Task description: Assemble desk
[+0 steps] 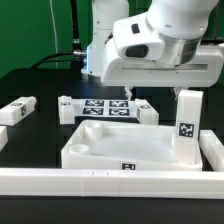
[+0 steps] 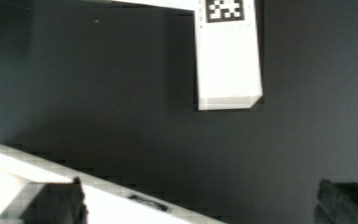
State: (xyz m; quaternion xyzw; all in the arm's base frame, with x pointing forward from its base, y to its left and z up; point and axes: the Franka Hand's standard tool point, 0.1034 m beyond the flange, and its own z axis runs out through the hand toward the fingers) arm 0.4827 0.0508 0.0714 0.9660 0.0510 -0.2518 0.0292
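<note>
The white desk slab (image 1: pixel 120 148) lies flat in the middle of the black table. One square leg (image 1: pixel 187 125) stands upright in its corner socket at the exterior view's right. Loose legs lie at the far left (image 1: pixel 18 110), behind the slab (image 1: pixel 70 108) and just behind its far edge (image 1: pixel 146 112). My gripper (image 1: pixel 127 94) hangs open and empty above the table behind the slab. In the wrist view a tagged leg (image 2: pixel 231 55) lies on the table beyond my open gripper (image 2: pixel 201 205). A white tagged edge (image 2: pixel 105 185) runs by one fingertip (image 2: pixel 51 205).
The marker board (image 1: pixel 105 107) lies behind the slab, under the arm. A long white border rail (image 1: pixel 100 182) runs along the front. Another rail (image 1: pixel 212 150) stands at the exterior view's right.
</note>
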